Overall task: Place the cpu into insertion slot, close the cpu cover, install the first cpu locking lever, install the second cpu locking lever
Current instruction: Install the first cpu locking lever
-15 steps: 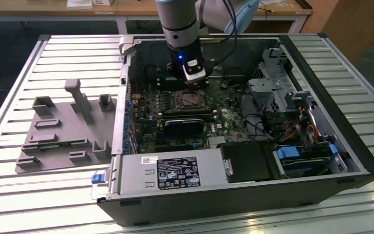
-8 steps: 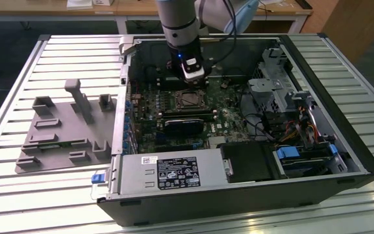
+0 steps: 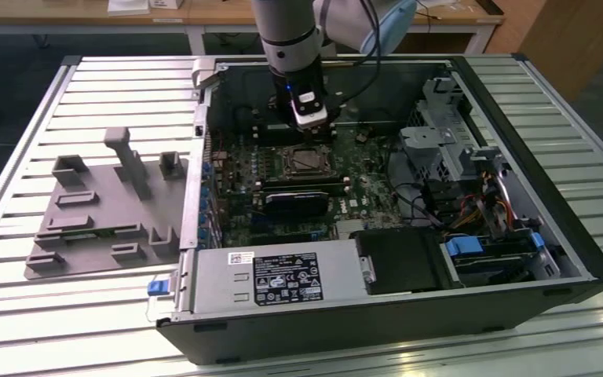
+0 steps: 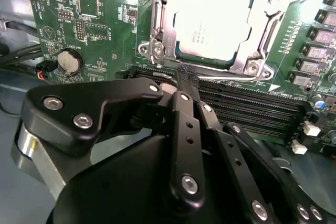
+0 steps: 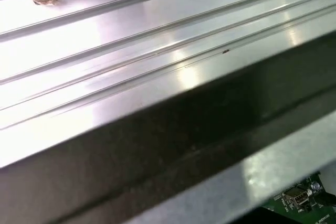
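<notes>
Gripper fingers together, holding nothing. Just past its tips, the cpu cover lies flat over the cpu, seated in the insertion slot. Risk: a sideways slip would scrape the memory slots under the tips.

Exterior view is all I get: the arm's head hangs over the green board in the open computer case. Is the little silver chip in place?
Observer: Yes. In the second wrist view the cpu lies flat on the board, silver top up.
Visitor: Is the metal frame down over it?
Observer: The cpu cover lies flat around the chip, and its cut-out middle shows the chip's top.
Visitor: And the claw?
Observer: The gripper has its fingers together, with the tips just outside the cover's edge, by the long memory slots.
</notes>
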